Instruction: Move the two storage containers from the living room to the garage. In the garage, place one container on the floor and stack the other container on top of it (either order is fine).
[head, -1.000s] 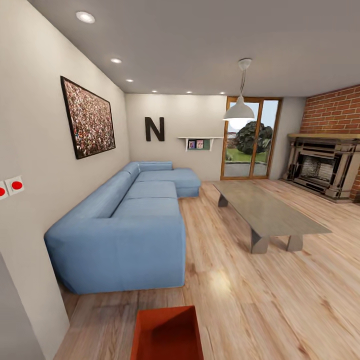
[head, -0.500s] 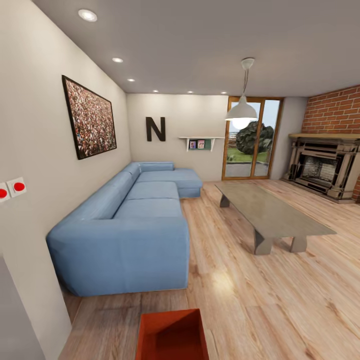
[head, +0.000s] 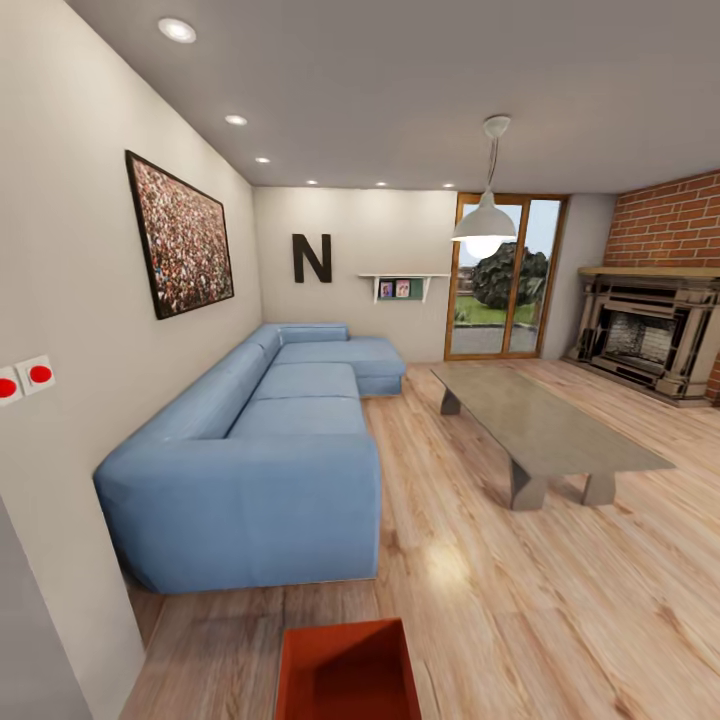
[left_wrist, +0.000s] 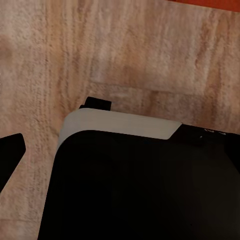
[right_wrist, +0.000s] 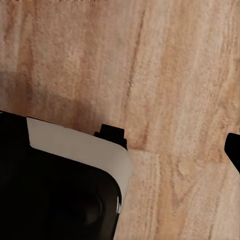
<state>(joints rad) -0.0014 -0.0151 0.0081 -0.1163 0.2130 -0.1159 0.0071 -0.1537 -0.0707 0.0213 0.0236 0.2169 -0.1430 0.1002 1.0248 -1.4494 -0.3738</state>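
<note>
Head view: the living room, with a wood-plank floor (head: 520, 600) and beige walls. A blue sofa (head: 260, 440) runs along the left wall under a framed picture (head: 180, 235). A big letter N (head: 311, 258) hangs on the far wall, next to a small shelf (head: 400, 285). A low grey table (head: 545, 430) stands in mid-room under a white pendant lamp (head: 485, 220). Behind it is a glass door (head: 503, 278) onto a garden, and to the right a fireplace (head: 645, 335) against a brick wall (head: 665, 232). Two red switches (head: 25, 379) sit on the near left wall. One orange-red bin (head: 345, 668) rests on the floor at the lower edge of the picture, in front of the sofa's near end, lidless and cut off by the frame. The second bin cannot be made out.

Left wrist view: the robot's dark body with a pale grey edge (left_wrist: 120, 124) hangs over the planks. A thin strip of orange-red, the bin's edge (left_wrist: 210, 4), shows at the corner of the frame, well apart from the arm. A dark tip (left_wrist: 10, 152) enters at one side; whether the left jaws are open or closed, I cannot tell.

Right wrist view: again a dark body with a pale edge (right_wrist: 80, 145) above plank floor (right_wrist: 170, 80). A dark tip (right_wrist: 234, 147) pokes in at the side. The state of the right jaws cannot be told either.
</note>
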